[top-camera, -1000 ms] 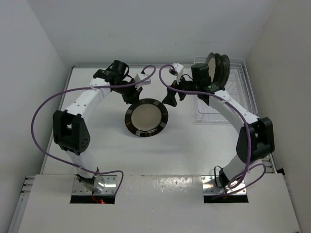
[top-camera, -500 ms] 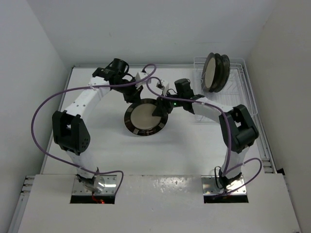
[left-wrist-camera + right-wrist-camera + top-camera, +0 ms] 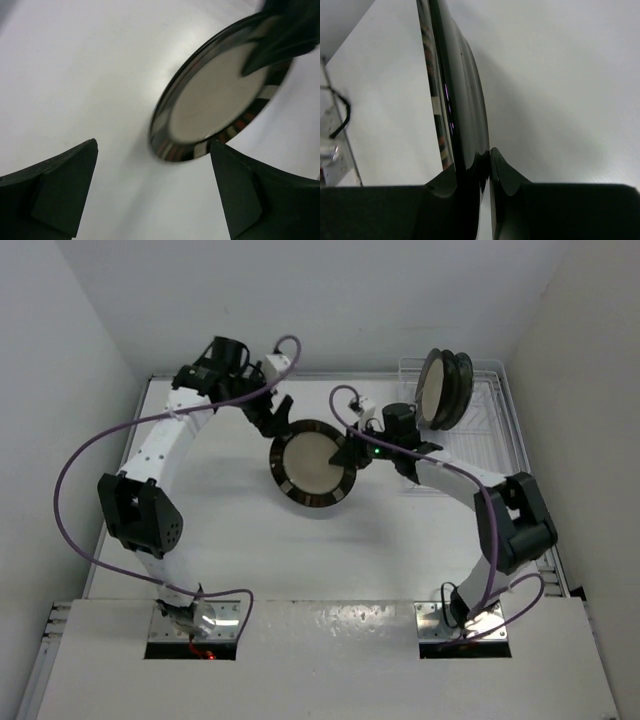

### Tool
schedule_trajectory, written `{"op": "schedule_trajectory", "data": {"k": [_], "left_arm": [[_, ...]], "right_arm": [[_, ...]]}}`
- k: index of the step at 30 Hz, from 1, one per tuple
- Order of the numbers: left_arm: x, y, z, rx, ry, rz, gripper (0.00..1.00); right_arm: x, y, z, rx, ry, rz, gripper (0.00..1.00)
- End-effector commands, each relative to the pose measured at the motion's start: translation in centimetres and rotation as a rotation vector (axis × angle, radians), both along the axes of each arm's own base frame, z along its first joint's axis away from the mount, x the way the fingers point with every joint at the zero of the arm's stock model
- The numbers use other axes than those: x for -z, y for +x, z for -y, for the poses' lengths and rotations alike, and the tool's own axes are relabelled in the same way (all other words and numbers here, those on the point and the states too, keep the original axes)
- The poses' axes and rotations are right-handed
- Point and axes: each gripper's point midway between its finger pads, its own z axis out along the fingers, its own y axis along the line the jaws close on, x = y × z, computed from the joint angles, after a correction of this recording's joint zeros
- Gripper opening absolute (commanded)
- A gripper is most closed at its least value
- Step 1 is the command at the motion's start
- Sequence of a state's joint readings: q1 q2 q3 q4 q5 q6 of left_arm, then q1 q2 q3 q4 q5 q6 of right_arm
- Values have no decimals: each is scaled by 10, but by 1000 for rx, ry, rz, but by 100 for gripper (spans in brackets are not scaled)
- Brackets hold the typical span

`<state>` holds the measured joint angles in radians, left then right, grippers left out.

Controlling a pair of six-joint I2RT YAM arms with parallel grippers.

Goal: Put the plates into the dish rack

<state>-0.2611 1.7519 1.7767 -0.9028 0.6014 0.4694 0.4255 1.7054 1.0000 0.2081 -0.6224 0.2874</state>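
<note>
— What sort of place is this, a kitchen?

— A robotics lab, I'd say; a test cell rather than a room for cooking; two white jointed machines, the left arm (image 3: pixel 150 455) and the right arm (image 3: pixel 470 480), stand bolted on metal mounting plates (image 3: pixel 195 625) at the near edge of a bare white table (image 3: pixel 230 540); purple cables (image 3: pixel 75 510) loop loose from base to wrist.

— And the walls?

— Plain white panels (image 3: pixel 60 390) box the table in on three sides, like a recording booth; the dish rack (image 3: pixel 500 430), the plates (image 3: pixel 445 388) stood in it and a striped plate (image 3: pixel 313 465) are kitchen things, yet this is a workbench.
</note>
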Motion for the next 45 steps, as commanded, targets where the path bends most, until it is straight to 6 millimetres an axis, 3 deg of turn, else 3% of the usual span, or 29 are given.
{"op": "schedule_trajectory", "data": {"k": [1, 2, 4, 6, 7, 8, 9, 10, 11, 12, 13, 15, 16, 20, 24, 25, 28, 30, 31, 32, 35, 38, 45], "left_arm": [[-84, 43, -49, -298, -91, 167, 100], [-97, 53, -74, -375, -105, 194, 100], [-120, 64, -99, -478, -149, 222, 100], [-126, 70, -127, -545, -156, 238, 100], [-126, 71, -133, -557, -155, 239, 100], [-119, 71, -138, -569, -149, 222, 100], [-112, 70, -136, -560, -152, 203, 100], [-111, 68, -140, -570, -162, 198, 100], [-98, 66, -140, -563, -166, 159, 100], [-91, 65, -139, -557, -167, 140, 100], [-92, 64, -139, -557, -169, 148, 100], [-84, 62, -137, -550, -171, 126, 100], [-84, 63, -141, -559, -170, 127, 100], [-81, 62, -140, -546, -169, 121, 100], [-78, 61, -142, -547, -173, 111, 100], [-74, 60, -142, -548, -171, 101, 100], [-63, 56, -142, -550, -166, 73, 100], [-63, 50, -143, -552, -154, 81, 100], [-51, 48, -147, -558, -143, 57, 100], [-49, 46, -149, -569, -134, 57, 100], [-34, 37, -156, -586, -113, 27, 100], [-32, 35, -157, -588, -101, 29, 100], [-32, 33, -165, -606, -101, 30, 100]], "right_arm": [[-133, 44, 46, 235, 120, 296, 0], [-147, 57, 61, 329, 100, 332, 0], [-196, 60, 94, 436, 115, 423, 0], [-238, 64, 142, 611, 99, 504, 0], [-271, 59, 155, 657, 122, 572, 0], [-286, 66, 195, 818, 87, 620, 0], [-299, 65, 211, 875, 81, 654, 0], [-330, 55, 234, 970, 91, 721, 0], [-348, 52, 262, 1076, 56, 776, 0], [-358, 48, 276, 1107, 39, 810, 0], [-372, 40, 306, 1253, -12, 852, 0], [-387, 31, 336, 1357, -106, 947, 0], [-386, 24, 359, 1485, -143, 944, 0], [-383, 19, 403, 1655, -263, 981, 0], [-352, 55, 416, 1622, -373, 958, 0], [-352, 58, 424, 1631, -379, 968, 0], [-326, 97, 431, 1532, -418, 959, 0], [-314, 107, 438, 1522, -446, 924, 0], [-301, 118, 446, 1534, -463, 888, 0], [-297, 121, 448, 1530, -425, 870, 0], [-259, 135, 452, 1528, -363, 752, 0], [-237, 142, 446, 1498, -316, 700, 0], [-197, 150, 434, 1470, -325, 629, 0]]}}
